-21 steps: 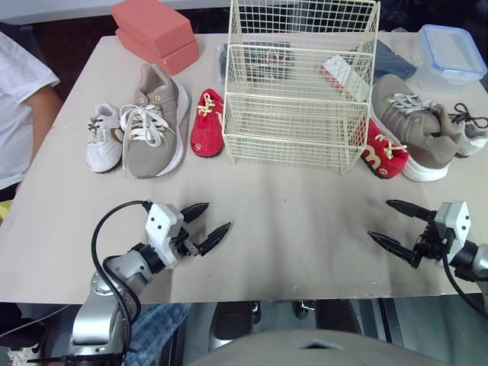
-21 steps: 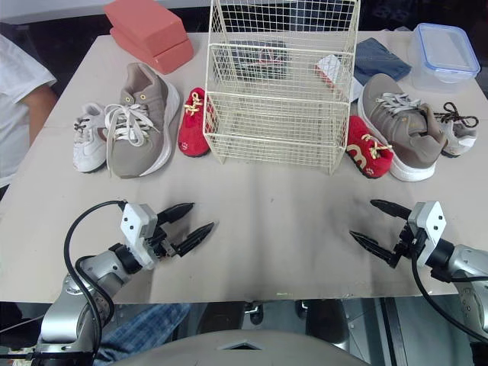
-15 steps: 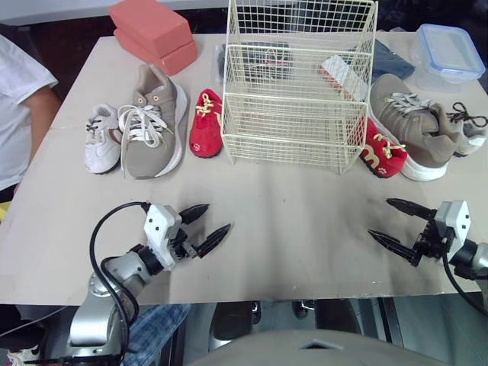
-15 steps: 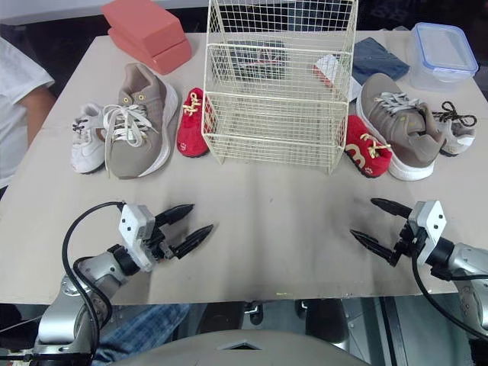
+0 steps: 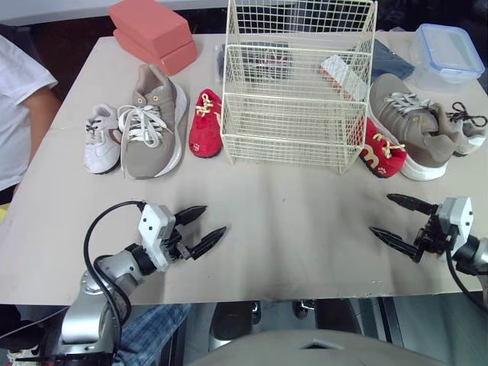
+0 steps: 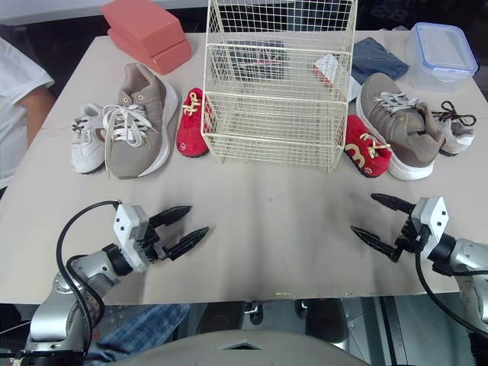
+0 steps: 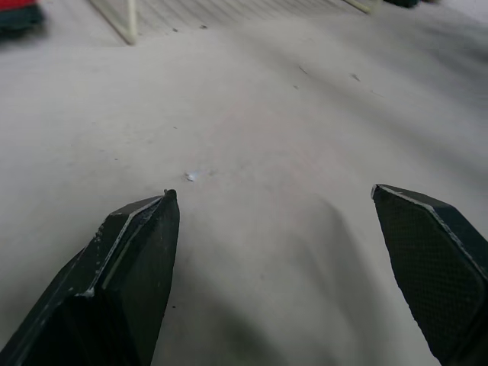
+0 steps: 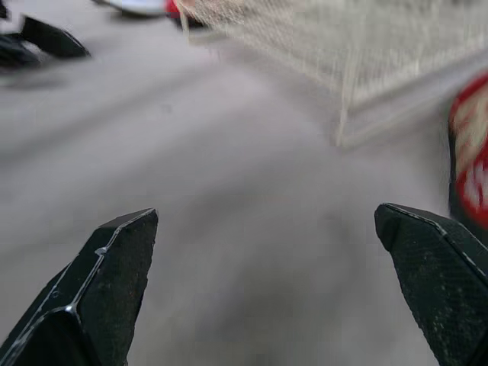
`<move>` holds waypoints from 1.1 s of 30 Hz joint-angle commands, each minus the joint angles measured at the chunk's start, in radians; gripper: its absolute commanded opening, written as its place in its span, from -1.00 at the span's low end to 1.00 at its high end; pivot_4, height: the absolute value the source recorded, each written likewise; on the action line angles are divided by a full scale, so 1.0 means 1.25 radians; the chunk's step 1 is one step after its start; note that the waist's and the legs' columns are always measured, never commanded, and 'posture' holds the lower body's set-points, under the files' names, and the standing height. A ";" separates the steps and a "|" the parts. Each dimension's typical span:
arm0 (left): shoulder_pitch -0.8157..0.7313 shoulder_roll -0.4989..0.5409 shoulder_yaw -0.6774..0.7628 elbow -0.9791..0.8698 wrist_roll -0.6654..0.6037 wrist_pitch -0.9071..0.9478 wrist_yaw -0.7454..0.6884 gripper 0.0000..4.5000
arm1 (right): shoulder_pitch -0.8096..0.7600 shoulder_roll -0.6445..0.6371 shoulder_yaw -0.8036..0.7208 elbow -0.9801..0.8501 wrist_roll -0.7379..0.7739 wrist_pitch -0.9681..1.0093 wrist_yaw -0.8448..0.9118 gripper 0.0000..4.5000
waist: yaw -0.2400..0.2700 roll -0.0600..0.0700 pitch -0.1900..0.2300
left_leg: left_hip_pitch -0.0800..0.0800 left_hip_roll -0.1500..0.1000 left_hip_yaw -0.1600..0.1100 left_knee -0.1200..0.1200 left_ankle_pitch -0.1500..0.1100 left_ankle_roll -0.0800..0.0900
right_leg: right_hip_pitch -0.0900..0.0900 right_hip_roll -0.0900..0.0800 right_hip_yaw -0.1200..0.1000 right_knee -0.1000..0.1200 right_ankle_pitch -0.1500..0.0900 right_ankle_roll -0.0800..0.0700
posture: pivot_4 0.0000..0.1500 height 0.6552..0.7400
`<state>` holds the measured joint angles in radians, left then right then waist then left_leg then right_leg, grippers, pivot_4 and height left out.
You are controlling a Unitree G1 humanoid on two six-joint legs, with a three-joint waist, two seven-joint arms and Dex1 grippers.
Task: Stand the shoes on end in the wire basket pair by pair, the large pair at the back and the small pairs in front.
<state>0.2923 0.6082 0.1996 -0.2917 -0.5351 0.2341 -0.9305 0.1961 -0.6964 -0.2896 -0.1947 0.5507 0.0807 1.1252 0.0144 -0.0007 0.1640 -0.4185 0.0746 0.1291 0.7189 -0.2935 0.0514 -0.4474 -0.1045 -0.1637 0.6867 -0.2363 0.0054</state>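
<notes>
A cream wire basket [image 5: 297, 84] stands at the table's far middle. Left of it lie a small white shoe [image 5: 102, 138], a large tan sneaker [image 5: 155, 120] and a small red shoe [image 5: 205, 123]. Right of it lie a second red shoe [image 5: 382, 150], a second tan sneaker [image 5: 412, 128] and a small grey shoe [image 5: 468, 128]. My left gripper [image 5: 200, 222] hovers open over the near left of the table, holding nothing. Over the near right, my right gripper [image 5: 393, 217] is open and likewise holds nothing.
Two red-brown blocks [image 5: 155, 33] are stacked at the far left. A clear lidded box [image 5: 448, 52] sits at the far right, with dark cloth [image 5: 388, 55] and a white tag [image 5: 345, 73] behind the basket. A person's arm [image 5: 34, 114] rests beside the table's left edge.
My left gripper has drawn slightly back toward the near left edge. My right gripper has shifted a little to the right. The shoes and basket stay put.
</notes>
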 commanded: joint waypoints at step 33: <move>-0.175 0.310 0.358 -0.196 -0.360 0.312 -0.153 1.00 | -0.886 -0.070 0.506 0.212 -0.366 0.113 0.191 -0.97 | -0.008 -0.002 0.006 | -0.001 0.000 0.002 0.002 0.003 -0.005 | -0.002 0.000 0.000 0.001 0.001 0.001 | 1.00 -0.27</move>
<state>0.0799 1.0003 0.6199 -0.5149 -0.9697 0.6309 -1.1271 -0.8797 -0.7867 0.3481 0.0783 0.0986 0.2623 1.3406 0.0038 -0.0038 0.1719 -0.4197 0.0742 0.1312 0.7210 -0.2895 0.0445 -0.4494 -0.1046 -0.1636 0.6887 -0.2355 0.0059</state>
